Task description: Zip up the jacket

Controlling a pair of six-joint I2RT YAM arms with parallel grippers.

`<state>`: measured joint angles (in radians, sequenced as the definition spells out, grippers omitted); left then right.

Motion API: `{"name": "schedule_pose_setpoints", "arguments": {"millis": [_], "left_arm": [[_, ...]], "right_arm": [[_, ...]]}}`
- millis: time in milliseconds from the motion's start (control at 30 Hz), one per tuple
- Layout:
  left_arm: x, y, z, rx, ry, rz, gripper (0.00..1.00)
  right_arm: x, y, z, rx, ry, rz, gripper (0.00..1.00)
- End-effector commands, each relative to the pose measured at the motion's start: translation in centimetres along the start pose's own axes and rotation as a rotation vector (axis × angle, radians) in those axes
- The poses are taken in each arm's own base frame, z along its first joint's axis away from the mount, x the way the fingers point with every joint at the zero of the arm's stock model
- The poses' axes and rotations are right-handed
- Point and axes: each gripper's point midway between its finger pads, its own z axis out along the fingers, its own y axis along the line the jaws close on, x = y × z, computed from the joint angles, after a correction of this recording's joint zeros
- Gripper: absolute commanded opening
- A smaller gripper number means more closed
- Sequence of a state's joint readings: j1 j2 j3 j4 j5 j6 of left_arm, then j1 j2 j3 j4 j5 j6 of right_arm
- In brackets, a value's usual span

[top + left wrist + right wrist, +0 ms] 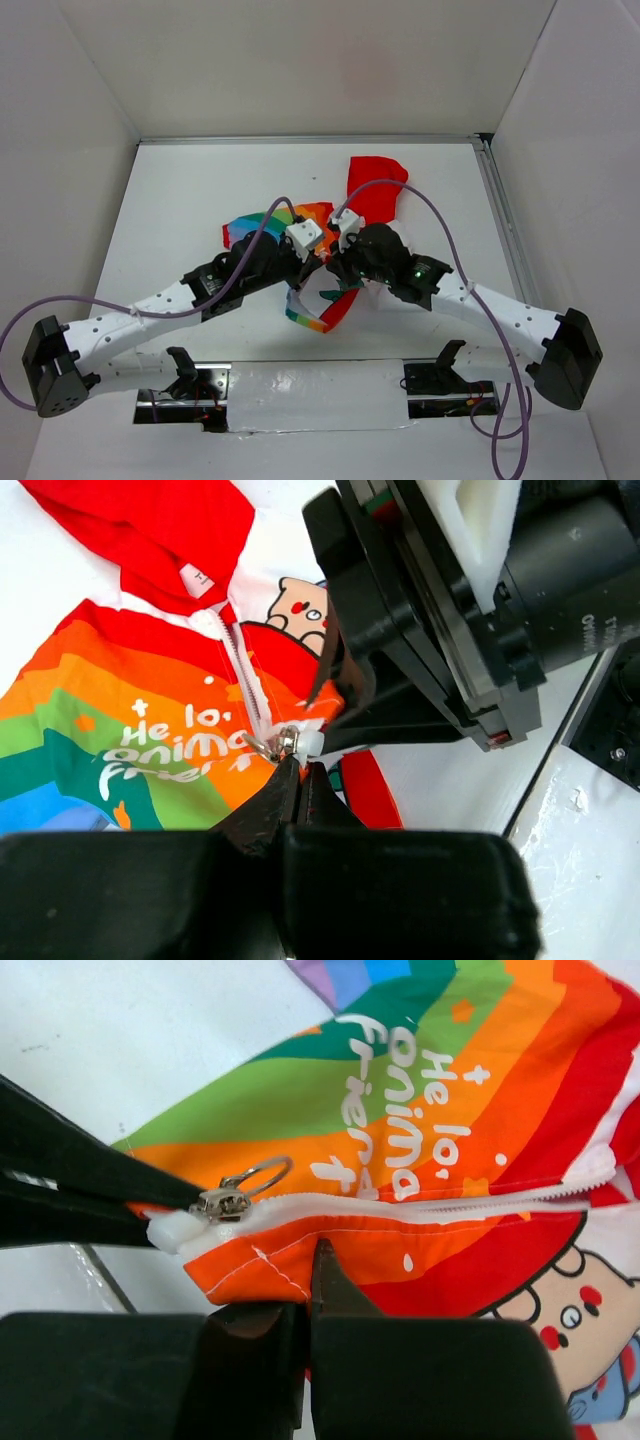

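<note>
The jacket [300, 225] lies mid-table, with its red hood [375, 185] at the far side and its rainbow side [120, 740] to the left. My two grippers meet at its bottom hem. My left gripper [300, 765] is shut on the white bottom end of the zip [172, 1230], just below the metal slider [283, 742] with its ring pull [255, 1175]. My right gripper [313, 1258] is shut on the orange hem beside the zip on the cartoon-figure side [570, 1320]. In the top view the left gripper [318, 258] and the right gripper [336, 262] almost touch.
A rainbow sleeve or hem flap [315, 315] lies toward the near edge. A metal rail [500, 215] runs along the table's right side. White walls enclose the table. Purple cables [440, 225] arc over both arms.
</note>
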<state>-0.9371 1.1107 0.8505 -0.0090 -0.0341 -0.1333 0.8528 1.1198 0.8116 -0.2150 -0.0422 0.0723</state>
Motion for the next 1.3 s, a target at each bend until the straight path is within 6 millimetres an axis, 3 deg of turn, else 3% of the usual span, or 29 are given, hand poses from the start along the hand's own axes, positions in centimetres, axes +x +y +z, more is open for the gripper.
{"name": "schedule_pose_setpoints", "arguments": {"millis": [0,100,233,433,567,733,833,1000,1067,1200,1267], "left_arm": [[-3.1,-1.3,-0.9,0.072,-0.107,0.01,0.0],[-3.7,-1.3,-1.5,0.071,-0.127,0.005,0.0],[-4.7,-1.4,-2.6,0.075,-0.171,0.006,0.0],[-7.3,-0.9,-4.4,0.05,-0.268,0.017,0.0],[-8.1,-0.5,-4.6,0.038,-0.281,0.026,0.0],[-7.9,-0.5,-4.3,0.037,-0.277,0.03,0.0],[-6.8,0.1,-3.3,0.005,-0.246,0.032,0.0],[-3.6,1.3,-1.2,-0.04,-0.201,0.076,0.0],[-3.5,1.7,-0.8,-0.048,-0.223,0.092,0.0],[-2.2,1.9,-0.2,-0.038,-0.236,0.195,0.0],[-2.2,1.8,-0.3,-0.026,-0.268,0.245,0.0]], "right_arm": [[-2.1,-0.5,0.7,0.018,-0.104,-0.011,0.0],[-0.8,-1.3,1.2,0.049,-0.059,0.016,0.0],[2.4,-3.5,1.9,0.153,0.032,0.09,0.0],[6.7,-5.1,3.0,0.241,0.147,0.157,0.0],[7.6,-5.4,3.3,0.25,0.176,0.173,0.0],[6.8,-5.2,3.3,0.245,0.153,0.161,0.0],[4.0,-3.3,2.2,0.173,0.063,0.131,0.03],[-1.5,-1.2,-2.4,0.092,-0.113,0.139,0.52],[-2.6,-0.5,-3.8,0.058,-0.146,0.148,0.65],[-5.1,0.0,-6.4,0.008,-0.239,0.197,0.77],[-6.2,-1.2,-7.0,0.047,-0.266,0.286,0.81]]}}
